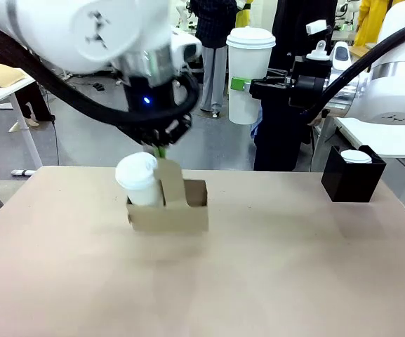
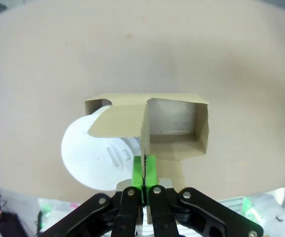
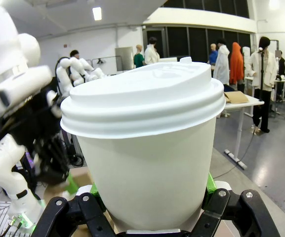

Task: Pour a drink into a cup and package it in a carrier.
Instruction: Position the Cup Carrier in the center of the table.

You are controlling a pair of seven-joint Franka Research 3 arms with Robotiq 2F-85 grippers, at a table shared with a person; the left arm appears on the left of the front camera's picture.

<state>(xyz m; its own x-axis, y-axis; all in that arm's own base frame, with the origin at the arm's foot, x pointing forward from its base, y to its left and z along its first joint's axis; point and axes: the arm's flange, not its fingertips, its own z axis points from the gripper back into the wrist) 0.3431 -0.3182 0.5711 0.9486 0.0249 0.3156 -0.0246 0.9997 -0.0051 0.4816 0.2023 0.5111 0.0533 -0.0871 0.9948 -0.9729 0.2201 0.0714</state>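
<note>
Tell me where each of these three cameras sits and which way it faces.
Front: fixed between the arms, facing across the table; left gripper over the carrier, right gripper raised.
Left wrist: on the left arm, looking down along the left gripper, shut on the carrier handle.
Right wrist: on the right arm, facing across the room past the tall cup it grips; the left arm shows.
Shared: front and left wrist both show the carrier holding a lidded cup.

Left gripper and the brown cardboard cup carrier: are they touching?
Touching. Left wrist view: the left gripper pinches the upright handle of the brown cardboard cup carrier.
</note>
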